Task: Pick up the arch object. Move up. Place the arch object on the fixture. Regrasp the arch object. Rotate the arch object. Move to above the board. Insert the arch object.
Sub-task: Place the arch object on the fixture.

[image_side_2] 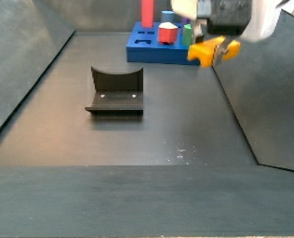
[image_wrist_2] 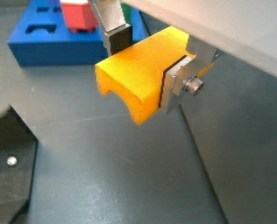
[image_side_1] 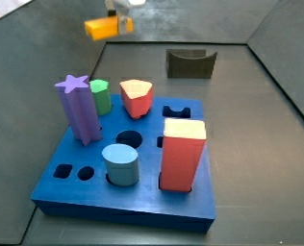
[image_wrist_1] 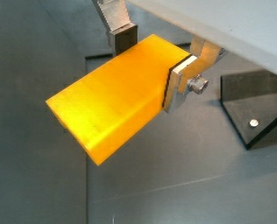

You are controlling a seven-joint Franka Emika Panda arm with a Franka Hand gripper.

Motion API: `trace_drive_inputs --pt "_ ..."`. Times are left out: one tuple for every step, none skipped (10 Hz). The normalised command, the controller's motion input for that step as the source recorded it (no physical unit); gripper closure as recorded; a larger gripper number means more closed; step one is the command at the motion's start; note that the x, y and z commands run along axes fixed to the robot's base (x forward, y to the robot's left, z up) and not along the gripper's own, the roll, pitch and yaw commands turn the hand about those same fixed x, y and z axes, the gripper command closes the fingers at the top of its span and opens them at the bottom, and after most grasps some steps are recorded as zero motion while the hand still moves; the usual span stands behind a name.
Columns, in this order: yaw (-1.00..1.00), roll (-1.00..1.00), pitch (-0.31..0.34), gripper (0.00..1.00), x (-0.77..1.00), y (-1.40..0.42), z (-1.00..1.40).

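Nearest the wrist cameras, the tool [image_wrist_2: 147, 61] has its two silver fingers [image_wrist_2: 179, 77] closed onto the arch object [image_wrist_2: 138, 74], pads pressed against opposite sides, with the notch of the arch showing in a wrist view. In both side views the arch object [image_side_2: 209, 51] hangs well clear of the dark floor, high up near one wall. The fixture [image_side_2: 114, 91] stands apart from it on the floor, its notch facing up, and the board [image_side_1: 129, 168] with its pegs lies further off. Judging by this, the lift is done and the carry to the fixture is the step in hand. To do it well, keep the grip firm, travel level, centre the piece over the notch, then descend slowly before releasing.
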Motion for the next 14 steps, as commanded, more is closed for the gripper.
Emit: trace_drive_inputs --pt "0.01 0.09 0.049 1.0 -0.03 0.01 0.91" --pt "0.01 0.1 0.057 1.0 -0.03 0.01 0.77" --pt "0.01 0.1 0.063 1.0 -0.02 0.01 0.63" --pt "0.02 0.09 0.075 1.0 -0.01 0.01 0.43" --pt "0.01 0.08 0.08 1.0 0.0 0.01 0.28" --pt "1.0 -0.02 0.076 1.0 1.0 0.07 -0.14" --pt "1.0 -0.02 0.083 1.0 1.0 0.07 -0.19" --pt "1.0 -0.02 0.084 1.0 1.0 0.07 -0.17" --pt "1.0 -0.03 0.087 1.0 1.0 0.06 -0.15" --pt "1.0 -0.03 0.095 1.0 1.0 0.05 -0.14" --pt "1.0 -0.04 0.099 1.0 1.0 0.05 -0.13" --pt "1.0 -0.04 0.11 1.0 1.0 0.04 -0.12" --pt "1.0 -0.05 0.121 1.0 1.0 0.04 -0.11" --pt "1.0 -0.06 0.142 1.0 1.0 0.03 -0.1"
